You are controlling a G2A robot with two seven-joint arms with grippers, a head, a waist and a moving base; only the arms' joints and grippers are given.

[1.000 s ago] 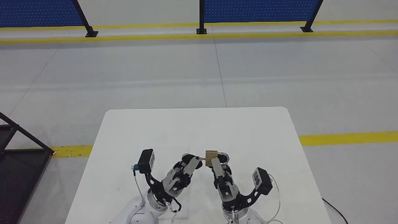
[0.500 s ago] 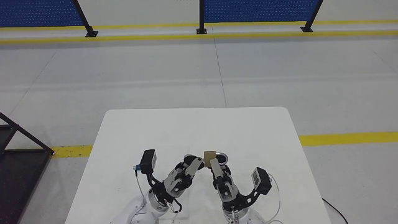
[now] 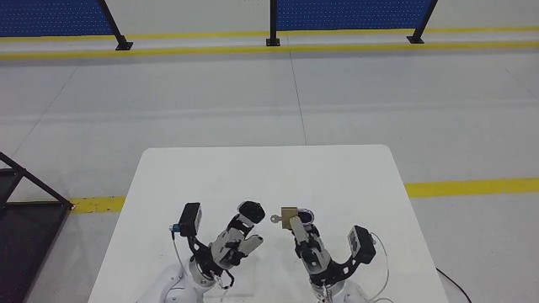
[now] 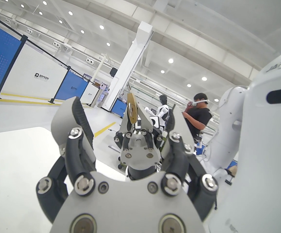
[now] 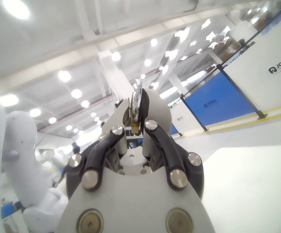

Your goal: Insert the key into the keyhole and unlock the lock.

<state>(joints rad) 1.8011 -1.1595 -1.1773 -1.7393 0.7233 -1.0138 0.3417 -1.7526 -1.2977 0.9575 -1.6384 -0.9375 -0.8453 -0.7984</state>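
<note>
In the top view my right gripper [image 3: 295,221] is shut on a small brass padlock [image 3: 290,215], held above the near part of the white table [image 3: 337,177]. A silver key [image 3: 276,217] sticks out of the lock's left side. The shackle [image 3: 306,215] points right. My left gripper [image 3: 250,212] hangs open just left of the key, apart from it. In the left wrist view the open fingers [image 4: 81,120] frame the padlock [image 4: 131,109], seen edge-on in the other gripper. The right wrist view shows my right gripper [image 5: 136,103] clamped on the padlock [image 5: 133,121].
Both arms rise from the table's near edge. Bare tabletop stretches beyond and to both sides of the grippers. A black frame [image 3: 25,185] stands off the table's left side.
My left gripper has opened, let go of the key and drawn back to the left. The key stays in the lock. The right gripper with the lock has shifted slightly right.
</note>
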